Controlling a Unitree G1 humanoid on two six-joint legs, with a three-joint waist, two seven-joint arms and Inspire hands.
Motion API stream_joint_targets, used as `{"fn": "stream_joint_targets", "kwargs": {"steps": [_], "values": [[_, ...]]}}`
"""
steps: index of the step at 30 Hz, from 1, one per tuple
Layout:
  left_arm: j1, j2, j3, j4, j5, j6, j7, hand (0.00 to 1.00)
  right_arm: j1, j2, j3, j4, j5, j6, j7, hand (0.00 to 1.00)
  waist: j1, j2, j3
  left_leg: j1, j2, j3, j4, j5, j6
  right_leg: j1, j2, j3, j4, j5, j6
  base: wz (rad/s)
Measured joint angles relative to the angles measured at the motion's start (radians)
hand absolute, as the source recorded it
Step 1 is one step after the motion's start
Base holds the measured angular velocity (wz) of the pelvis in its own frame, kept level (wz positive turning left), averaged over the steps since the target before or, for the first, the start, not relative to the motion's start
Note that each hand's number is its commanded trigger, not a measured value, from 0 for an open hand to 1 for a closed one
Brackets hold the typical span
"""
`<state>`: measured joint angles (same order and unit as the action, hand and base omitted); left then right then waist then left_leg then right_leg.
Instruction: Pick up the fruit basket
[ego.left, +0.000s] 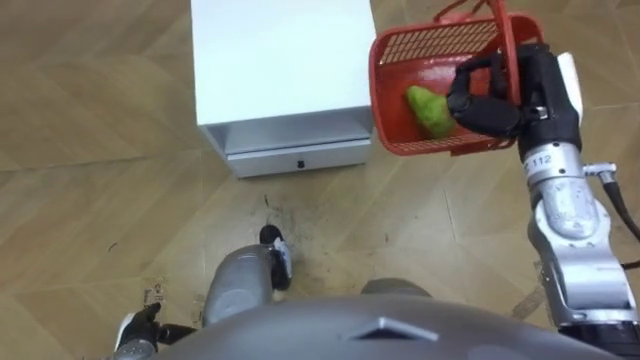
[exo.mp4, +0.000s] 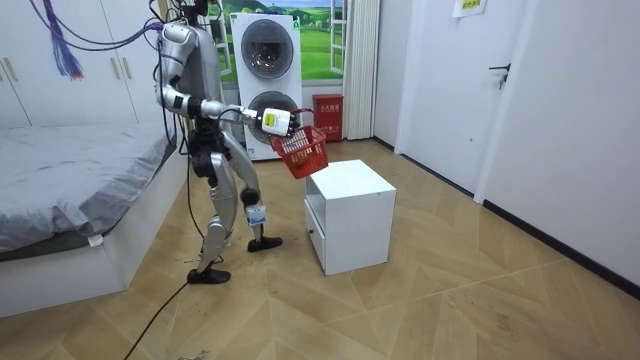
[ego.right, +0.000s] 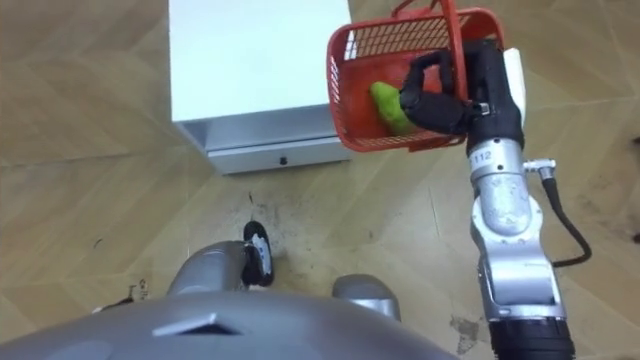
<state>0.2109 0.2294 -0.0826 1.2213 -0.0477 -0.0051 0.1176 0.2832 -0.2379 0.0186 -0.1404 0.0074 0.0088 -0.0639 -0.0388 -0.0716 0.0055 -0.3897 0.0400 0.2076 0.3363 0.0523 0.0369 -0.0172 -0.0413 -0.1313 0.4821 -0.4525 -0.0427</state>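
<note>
Right hand is clamped on the fruit basket: dark fingers curled around the handle. Red mesh basket is off the ground and tilted. In the eye views it overlaps the right edge of the white cabinet.

Room view: basket hangs in the air just above the cabinet's top corner on the robot's side, not resting on the surface. It sits below the outstretched right hand.

One green fruit lies inside the basket, against the wall nearest the fingers.

Cabinet top is bare white. Its drawer faces the robot and stands slightly out from the body.

Left hand is low at the robot's side, well away from the cabinet. Its fingers are open.

Robot stands upright on the wood floor, close to the cabinet's drawer side. Bed is on the far side of the robot from the cabinet, and stacked washing machines stand by the wall behind the cabinet.
</note>
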Motion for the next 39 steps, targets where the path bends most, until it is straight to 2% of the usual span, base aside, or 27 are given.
{"fn": "stream_joint_targets", "kwargs": {"steps": [7,9,11,12,13,14,15,16,17,18,19,20,21,22,23,25,26,27,28,29,31,32,33,34,35,36,39], "values": [[0.003,-0.008,0.001,-0.022,0.043,0.002,-0.021,0.00,0.000,-0.001,-0.001,-0.034,-0.007,0.000,0.062,1.00,0.019,-0.005,0.0021,-0.001,-0.019,0.010,0.022,-0.040,0.003,0.029,-0.022,0.002,-0.041,-0.002,0.004,0.01],[-0.001,-0.008,0.001,-0.024,0.042,0.001,-0.022,0.00,-0.008,-0.001,0.001,-0.037,0.003,0.000,0.068,1.00,0.028,-0.012,0.0045,-0.002,-0.029,0.021,0.062,-0.081,0.007,0.051,-0.038,0.006,-0.053,-0.013,0.018,-0.04],[-0.007,-0.010,0.001,-0.024,0.042,0.005,-0.022,0.00,-0.023,-0.001,0.003,-0.038,0.020,0.000,0.070,1.00,0.045,-0.020,0.0028,-0.002,-0.039,0.044,0.079,-0.111,0.013,0.055,-0.058,0.027,-0.053,-0.022,0.028,-0.19],[-0.014,-0.012,0.005,-0.023,0.044,0.007,-0.022,0.00,-0.039,-0.001,0.006,-0.038,0.016,0.000,0.071,1.00,0.050,-0.025,-0.0022,0.000,-0.052,0.061,0.087,-0.127,0.020,0.067,-0.073,0.034,-0.050,-0.023,0.032,-0.14],[-0.018,-0.013,0.005,-0.022,0.045,0.010,-0.022,0.00,-0.049,-0.001,0.006,-0.038,0.017,0.000,0.071,1.00,0.049,-0.025,-0.0016,0.000,-0.056,0.065,0.097,-0.139,0.025,0.068,-0.080,0.035,-0.039,-0.024,0.036,0.07],[-0.033,-0.012,0.005,-0.022,0.061,0.016,-0.023,0.00,-0.061,0.000,0.009,-0.038,0.020,0.000,0.066,1.00,0.047,-0.026,0.0001,0.002,-0.063,0.075,0.113,-0.162,0.038,0.060,-0.095,0.037,0.012,-0.025,0.048,0.27],[-0.051,-0.012,0.005,-0.024,0.064,0.022,-0.023,0.00,-0.064,0.000,0.013,-0.038,0.022,0.000,0.067,1.00,0.043,-0.029,-0.0001,0.024,-0.069,0.097,0.114,-0.184,0.050,0.038,-0.114,0.034,0.096,-0.016,0.069,0.27],[-0.063,-0.012,0.006,-0.026,0.065,0.023,-0.024,0.00,-0.065,0.001,0.016,-0.037,0.022,0.000,0.067,1.00,0.044,-0.029,0.0008,0.034,-0.072,0.099,0.113,-0.194,0.054,0.023,-0.124,0.028,0.139,-0.002,0.095,0.07],[-0.068,-0.011,0.017,-0.033,0.065,0.024,-0.024,0.00,-0.069,0.003,0.026,-0.036,0.023,0.000,0.068,1.00,0.059,-0.027,0.0007,0.058,-0.073,0.107,0.114,-0.219,0.059,-0.012,-0.145,0.004,0.240,0.044,0.116,-0.18],[-0.073,-0.011,0.040,-0.047,0.058,0.027,-0.021,0.00,-0.078,0.002,0.036,-0.036,0.023,0.000,0.068,1.00,0.067,-0.026,0.0032,0.092,-0.072,0.116,0.109,-0.239,0.061,-0.047,-0.173,-0.027,0.340,0.113,0.107,-0.32],[-0.081,-0.011,0.048,-0.049,0.056,0.029,-0.017,0.00,-0.088,0.005,0.039,-0.035,0.022,0.000,0.068,1.00,0.071,-0.020,0.0071,0.129,-0.072,0.118,0.102,-0.260,0.063,-0.074,-0.205,-0.067,0.430,0.206,0.098,-0.26],[-0.083,-0.011,0.048,-0.049,0.056,0.029,-0.016,0.00,-0.092,0.005,0.039,-0.033,0.024,-0.001,0.068,1.00,0.070,-0.014,0.0106,0.144,-0.071,0.116,0.100,-0.269,0.064,-0.082,-0.217,-0.084,0.462,0.254,0.091,-0.13],[-0.088,-0.009,0.041,-0.061,0.056,0.029,-0.012,0.00,-0.094,0.005,0.038,-0.032,0.024,-0.003,0.069,1.00,0.066,-0.005,0.0102,0.172,-0.070,0.109,0.085,-0.282,0.068,-0.106,-0.240,-0.112,0.520,0.337,0.087,-0.07],[-0.100,-0.004,0.037,-0.077,0.051,0.029,-0.011,0.00,-0.099,0.006,0.039,-0.032,0.020,-0.005,0.074,1.00,0.066,-0.007,0.0071,0.188,-0.071,0.106,0.063,-0.284,0.069,-0.154,-0.258,-0.121,0.582,0.343,0.090,-0.07],[-0.111,-0.002,0.037,-0.085,0.050,0.028,-0.011,0.00,-0.103,0.005,0.039,-0.032,0.019,-0.005,0.078,1.00,0.066,-0.009,0.0087,0.195,-0.069,0.105,0.053,-0.284,0.069,-0.183,-0.263,-0.123,0.610,0.330,0.093,-0.04],[-0.132,-0.002,0.029,-0.086,0.042,0.022,-0.011,0.00,-0.103,0.006,0.040,-0.032,0.013,0.003,0.085,1.00,0.069,-0.003,0.0121,0.219,-0.063,0.100,0.025,-0.284,0.068,-0.264,-0.273,-0.118,0.630,0.284,0.095,0.00],[-0.142,-0.004,0.026,-0.098,0.039,0.013,-0.012,0.00,-0.103,0.006,0.040,-0.032,0.001,0.011,0.089,1.00,0.066,0.006,0.0162,0.227,-0.050,0.089,0.019,-0.288,0.061,-0.306,-0.267,-0.117,0.587,0.260,0.102,0.09],[-0.152,-0.005,0.026,-0.098,0.040,-0.008,-0.012,0.00,-0.098,0.006,0.040,-0.031,-0.004,0.020,0.089,1.00,0.063,0.011,0.0163,0.238,-0.038,0.077,0.007,-0.291,0.054,-0.336,-0.248,-0.109,0.501,0.244,0.106,0.14],[-0.154,-0.005,0.023,-0.098,0.040,-0.017,-0.013,0.00,-0.096,0.006,0.041,-0.030,-0.003,0.027,0.089,1.00,0.063,0.011,0.0165,0.247,-0.034,0.068,-0.003,-0.290,0.048,-0.344,-0.241,-0.105,0.449,0.241,0.108,0.27],[-0.154,-0.007,0.011,-0.097,0.037,-0.030,-0.014,0.00,-0.091,0.005,0.042,-0.030,0.000,0.042,0.089,1.00,0.058,0.010,0.0154,0.268,-0.031,0.048,-0.022,-0.287,0.038,-0.349,-0.227,-0.092,0.332,0.241,0.109,0.44],[-0.147,-0.014,-0.002,-0.096,0.028,-0.034,-0.019,0.00,-0.087,0.004,0.041,-0.029,0.016,0.048,0.087,1.00,0.045,0.003,0.0107,0.285,-0.029,0.009,-0.030,-0.290,0.019,-0.323,-0.202,-0.085,0.093,0.274,0.106,0.59],[-0.139,-0.013,-0.003,-0.095,0.016,-0.034,-0.020,0.00,-0.086,0.006,0.045,-0.028,0.027,0.048,0.086,1.00,0.044,-0.015,0.0068,0.292,-0.031,-0.009,-0.024,-0.302,0.001,-0.293,-0.183,-0.065,-0.067,0.356,0.110,0.56],[-0.136,-0.026,0.002,-0.087,0.015,-0.031,-0.019,0.00,-0.085,0.001,0.045,-0.013,0.027,0.047,0.083,1.00,0.042,0.003,0.0054,0.297,-0.003,-0.027,-0.009,-0.316,-0.021,-0.252,-0.150,-0.082,-0.097,0.374,0.117,0.43],[-0.130,-0.026,0.002,-0.087,0.014,-0.034,-0.022,0.00,-0.084,0.001,0.048,-0.006,0.027,0.047,0.082,1.00,0.046,0.010,0.0021,0.305,0.008,-0.026,-0.016,-0.317,-0.030,-0.233,-0.137,-0.097,-0.113,0.373,0.115,0.39],[-0.117,-0.024,0.002,-0.077,0.001,-0.039,-0.022,0.00,-0.084,0.001,0.051,0.002,0.026,0.047,0.082,1.00,0.045,0.013,0.0017,0.329,0.026,-0.015,-0.039,-0.310,-0.046,-0.198,-0.119,-0.119,-0.132,0.364,0.103,0.36],[-0.114,-0.023,0.002,-0.070,-0.005,-0.039,-0.022,0.00,-0.084,0.001,0.052,0.003,0.025,0.047,0.082,1.00,0.043,0.015,0.0016,0.352,0.039,-0.004,-0.070,-0.300,-0.060,-0.180,-0.106,-0.125,-0.141,0.359,0.100,0.39],[-0.095,-0.021,0.003,-0.061,-0.009,-0.040,-0.022,0.00,-0.085,0.007,0.051,0.003,0.023,0.046,0.090,1.00,0.043,0.013,0.0026,0.396,0.053,-0.004,-0.121,-0.285,-0.076,-0.147,-0.084,-0.126,-0.161,0.354,0.098,0.10]]}}
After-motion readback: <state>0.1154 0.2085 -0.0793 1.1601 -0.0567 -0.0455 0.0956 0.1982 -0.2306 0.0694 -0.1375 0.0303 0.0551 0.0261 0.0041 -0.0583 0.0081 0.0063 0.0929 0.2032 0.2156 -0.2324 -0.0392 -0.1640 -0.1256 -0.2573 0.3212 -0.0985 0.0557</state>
